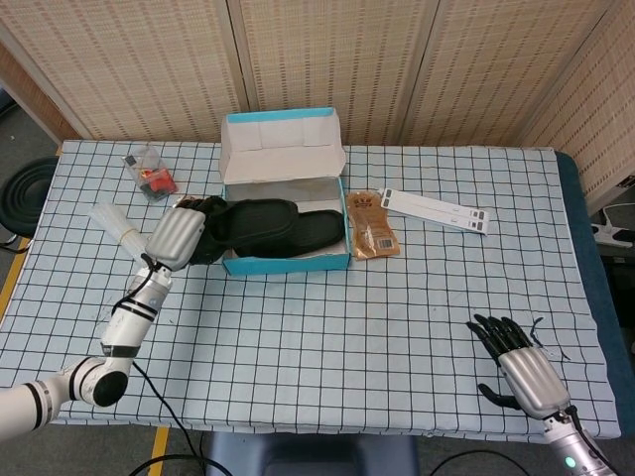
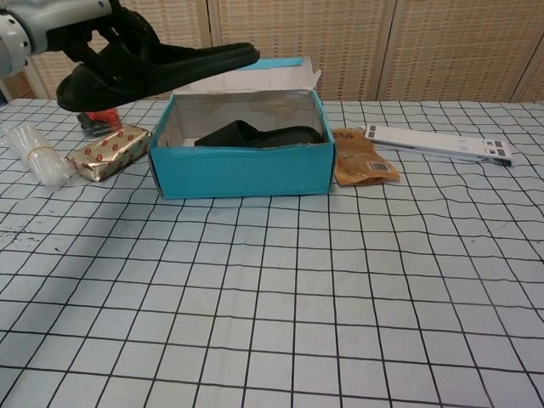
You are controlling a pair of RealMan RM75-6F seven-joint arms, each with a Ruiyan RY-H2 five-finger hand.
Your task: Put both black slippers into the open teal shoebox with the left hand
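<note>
Head view shows the checked-cloth worktop [image 1: 397, 327], with the open teal cardboard shoebox [image 1: 285, 264] toward its far side, lid flap standing up at the back. One black rubber slipper [image 1: 322, 228] already lies flat inside the box; the second black rubber slipper [image 2: 161, 66] is raised in the air, grasped around its strap end by the left robot hand [image 1: 177, 238], heel reaching in over the box's left wall. It looks light and bendy, likely to droop at the heel and not fragile, so a hold at the strap seems sound. The box walls are thin card and would probably slide if nudged, so the sole should clear the left rim before it is lowered. Room inside is tight beside the resting slipper. Just left of the box lie a gold foil packet [image 2: 109, 151] and a clear plastic bundle [image 2: 36, 153]; a brown pouch [image 1: 371, 226] sits at its right. The right robot hand [image 1: 524, 369] rests released, fingers spread, well apart near the worktop's front edge.
</note>
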